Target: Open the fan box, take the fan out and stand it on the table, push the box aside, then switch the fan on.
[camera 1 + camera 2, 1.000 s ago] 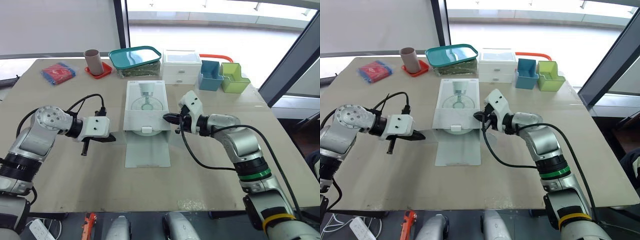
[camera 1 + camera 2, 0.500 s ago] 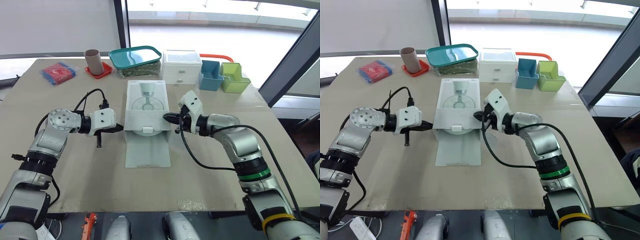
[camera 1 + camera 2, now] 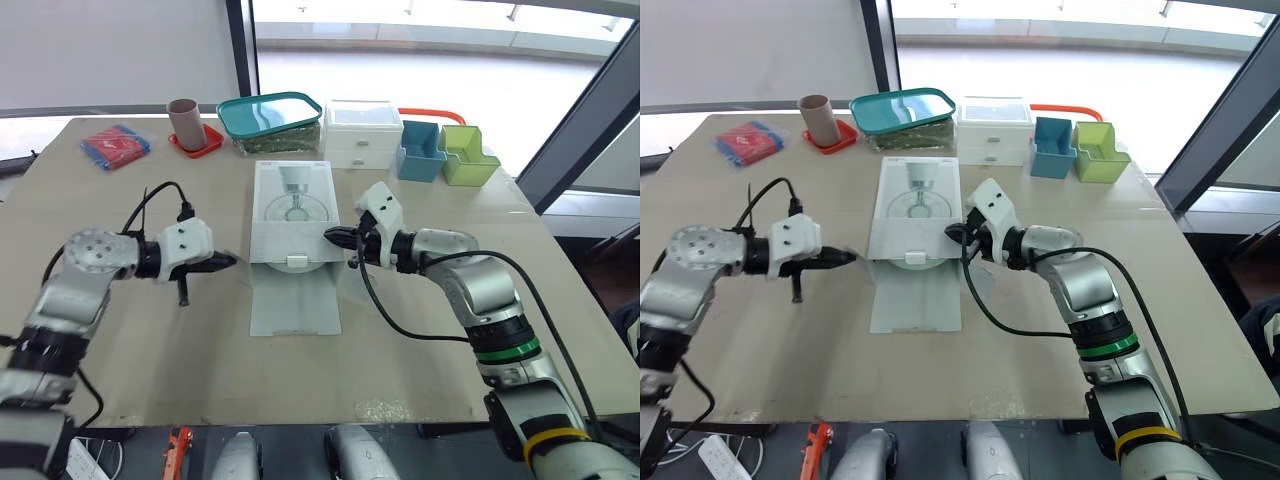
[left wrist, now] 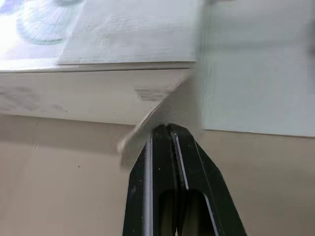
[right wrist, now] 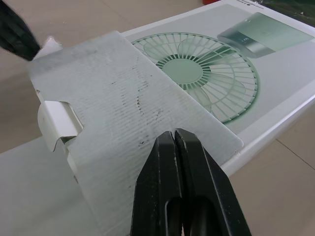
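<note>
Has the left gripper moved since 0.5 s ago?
Yes. The left gripper has backed off a little toward the robot's left, away from the left wall of the fan box, which lies where it did.

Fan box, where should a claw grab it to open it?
By the side edge of the thin flap across its near end, coming in from the side, low over the table. The fan box lies flat and looks too wide to pinch, but that flap's edge is thin card within reach. The right claw rests shut on top of the flap.
</note>
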